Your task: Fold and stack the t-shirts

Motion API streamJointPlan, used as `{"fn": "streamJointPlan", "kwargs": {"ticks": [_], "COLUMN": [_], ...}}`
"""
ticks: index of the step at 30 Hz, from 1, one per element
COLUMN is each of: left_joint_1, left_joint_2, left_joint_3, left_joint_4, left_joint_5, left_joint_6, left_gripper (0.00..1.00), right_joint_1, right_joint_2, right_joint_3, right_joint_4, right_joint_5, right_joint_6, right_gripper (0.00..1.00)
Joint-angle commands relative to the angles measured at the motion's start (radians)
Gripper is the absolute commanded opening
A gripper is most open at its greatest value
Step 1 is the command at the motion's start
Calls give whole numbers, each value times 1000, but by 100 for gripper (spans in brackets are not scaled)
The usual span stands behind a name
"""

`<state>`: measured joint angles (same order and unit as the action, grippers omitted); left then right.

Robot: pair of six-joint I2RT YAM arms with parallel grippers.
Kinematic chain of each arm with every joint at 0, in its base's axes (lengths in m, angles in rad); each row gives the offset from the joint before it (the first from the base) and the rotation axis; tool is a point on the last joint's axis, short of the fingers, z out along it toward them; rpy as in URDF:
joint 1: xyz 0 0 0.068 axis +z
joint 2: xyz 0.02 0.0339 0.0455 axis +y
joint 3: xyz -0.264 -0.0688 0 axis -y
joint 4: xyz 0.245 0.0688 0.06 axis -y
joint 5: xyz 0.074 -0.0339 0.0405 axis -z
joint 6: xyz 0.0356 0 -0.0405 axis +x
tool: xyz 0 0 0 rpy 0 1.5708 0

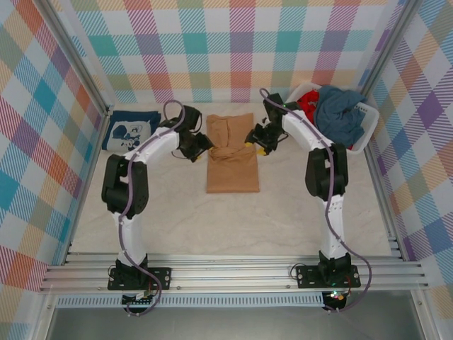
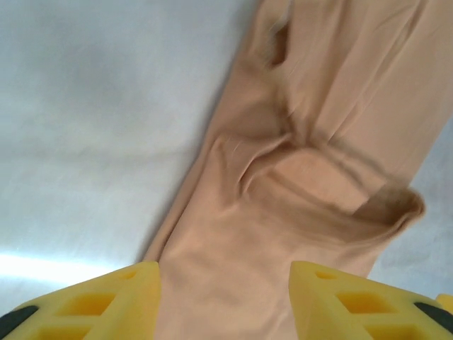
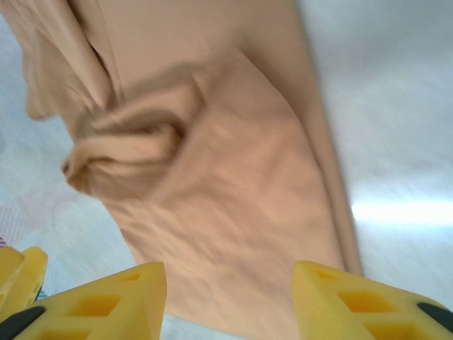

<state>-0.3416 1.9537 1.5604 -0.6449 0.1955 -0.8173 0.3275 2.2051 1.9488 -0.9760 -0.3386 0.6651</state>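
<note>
The pale table (image 1: 177,227) spreads out between checked walls (image 1: 233,49). The left arm (image 1: 131,184) and the right arm (image 1: 322,163) reach in from the near edge towards the middle.

A tan t-shirt (image 1: 232,166) lies there, folded into a long strip that runs away from the arms. It is bunched and creased about halfway along. The near half lies flat.

A white basket (image 1: 371,117) sits in the far right corner. It holds a grey-blue t-shirt (image 1: 343,113) heaped on top, with a red t-shirt (image 1: 308,105) beside it at the left of the basket. A navy t-shirt (image 1: 131,131) with a white print lies folded flat at the far left, well apart from the tan one.

The left gripper (image 1: 202,149) hangs at the left edge of the bunched part. In the left wrist view its yellow fingers (image 2: 127,297) stand apart over the cloth, gripping nothing. The right gripper (image 1: 258,142) hangs at the right edge, and its fingers (image 3: 340,297) are likewise parted above the shirt and empty.
</note>
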Motion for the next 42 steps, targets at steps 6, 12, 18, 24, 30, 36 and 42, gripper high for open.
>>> {"fn": "streamJointPlan", "kwargs": {"ticks": [6,12,18,24,30,36,42], "left_joint_1": [-45,-54,-54,-35,-2,16,33], "left_joint_2": [-150,-20,139,268,349,435,365], "left_joint_3": [-316,-164,25,198,377,535,518], "left_joint_4": [112,167,98,13,-28,-86,-100], "left_joint_5": [136,130,106,79,46,48,39], "left_joint_6": [-58,-96,-85,-30,-7,7,67], "left_gripper": [24,13,10,9,9,9,11], "right_joint_1": [19,24,25,33,38,42,44], "right_joint_2": [-331,-261,-224,-262,-314,-335,-346], "right_joint_3": [-575,-529,-479,-490,-562,-618,-618], "right_joint_4": [269,319,308,303,318,332,336], "right_joint_5": [-61,-68,-74,-79,-78,-79,-72], "right_joint_6": [81,68,89,101,108,111,89], "right_gripper": [38,14,11,10,11,11,16]}}
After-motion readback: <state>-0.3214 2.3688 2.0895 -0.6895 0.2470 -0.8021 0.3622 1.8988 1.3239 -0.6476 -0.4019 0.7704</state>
